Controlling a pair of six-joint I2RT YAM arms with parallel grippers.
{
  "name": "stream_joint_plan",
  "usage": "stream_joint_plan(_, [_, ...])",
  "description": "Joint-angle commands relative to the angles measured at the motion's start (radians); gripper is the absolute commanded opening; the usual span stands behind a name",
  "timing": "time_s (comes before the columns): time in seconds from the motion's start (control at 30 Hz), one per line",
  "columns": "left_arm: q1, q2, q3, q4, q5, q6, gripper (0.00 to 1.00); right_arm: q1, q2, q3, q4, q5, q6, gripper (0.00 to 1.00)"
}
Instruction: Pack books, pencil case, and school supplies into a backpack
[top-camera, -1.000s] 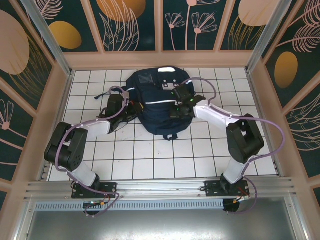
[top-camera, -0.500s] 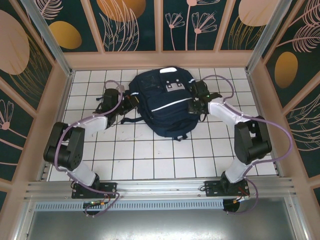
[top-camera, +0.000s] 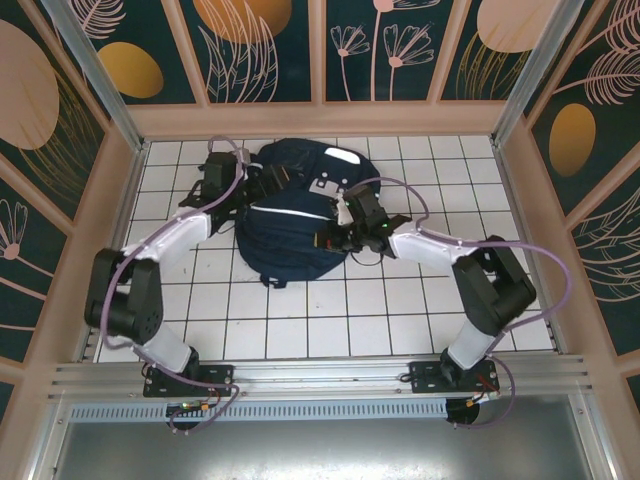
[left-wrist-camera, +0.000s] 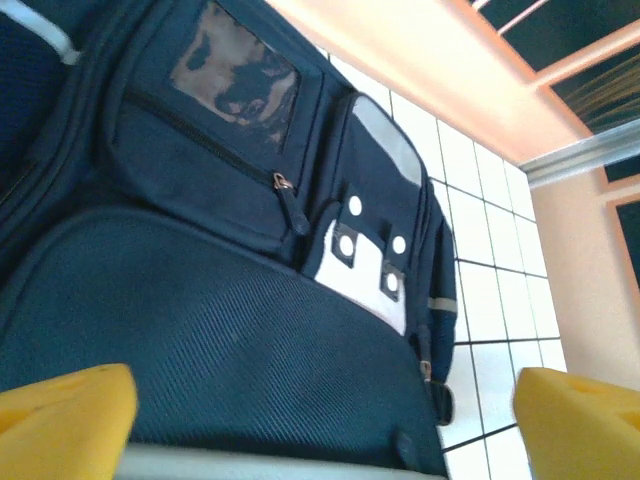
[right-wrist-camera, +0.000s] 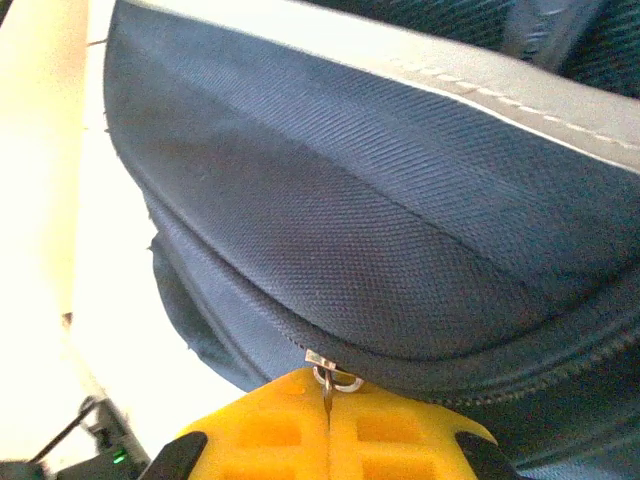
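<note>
Backpack (top-camera: 290, 215) lies on the table (top-camera: 300, 320) toward twelve o'clock. Left gripper (left-wrist-camera: 325, 415) at its ten o'clock gapes wide, empty; right gripper (right-wrist-camera: 328, 410) at its three o'clock pinches a zipper pull (right-wrist-camera: 330, 381) tight.

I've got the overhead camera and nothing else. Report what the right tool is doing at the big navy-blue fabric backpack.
Observer: The right tool is shut on a small metal zipper pull, on a curved zipper line of the large navy-blue fabric backpack.
Operator: Now the left tool.
Observer: The left tool is wide open. Its yellow fingers stand far apart over the backpack's fabric and grip nothing.
Operator: Check the front pocket.
Observer: The front pocket's zipper is closed, and its dark tab lies at the end next to the white riveted patch.
</note>
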Motion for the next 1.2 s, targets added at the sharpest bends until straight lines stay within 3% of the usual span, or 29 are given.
stream_joint_plan(0.0, [0.000, -0.138, -0.056, -0.144, -0.075, 0.039, 0.99, 0.001, 0.085, 0.118, 0.210, -0.161, 0.059, 0.00])
stream_joint_plan(0.17, [0.000, -0.279, -0.183, -0.140, -0.043, -0.082, 0.99, 0.007, 0.176, 0.219, 0.246, -0.223, 0.073, 0.00])
stream_joint_plan(0.3, [-0.001, -0.342, -0.348, 0.018, 0.042, -0.284, 0.99, 0.034, 0.189, 0.268, 0.264, -0.255, 0.043, 0.00])
stream_joint_plan(0.4, [-0.001, -0.365, -0.445, 0.109, 0.024, -0.378, 0.99, 0.045, 0.163, 0.276, 0.249, -0.225, 0.019, 0.00])
stream_joint_plan(0.63, [-0.003, -0.367, -0.502, 0.217, -0.057, -0.442, 0.98, 0.065, 0.112, 0.234, 0.300, -0.189, 0.048, 0.00])
stream_joint_plan(0.77, [-0.003, -0.300, -0.546, 0.401, -0.103, -0.528, 0.92, 0.103, 0.114, 0.231, 0.275, -0.195, 0.042, 0.00])
stream_joint_plan(0.87, [-0.001, -0.222, -0.550, 0.539, -0.107, -0.574, 0.76, 0.116, 0.103, 0.207, 0.244, -0.194, 0.039, 0.00])
stream_joint_plan(0.9, [-0.001, -0.197, -0.542, 0.564, -0.102, -0.574, 0.65, 0.116, 0.098, 0.199, 0.225, -0.195, 0.028, 0.00])
stream_joint_plan(0.93, [-0.002, -0.180, -0.532, 0.584, -0.096, -0.569, 0.46, 0.117, 0.089, 0.191, 0.179, -0.192, -0.002, 0.00])
stream_joint_plan(1.03, [-0.001, -0.168, -0.501, 0.562, -0.100, -0.539, 0.04, 0.115, 0.074, 0.191, -0.015, -0.131, -0.155, 0.00])
stream_joint_plan(1.17, [-0.001, -0.210, -0.440, 0.440, -0.114, -0.435, 0.00, 0.078, 0.087, 0.186, -0.286, 0.097, -0.340, 0.00])
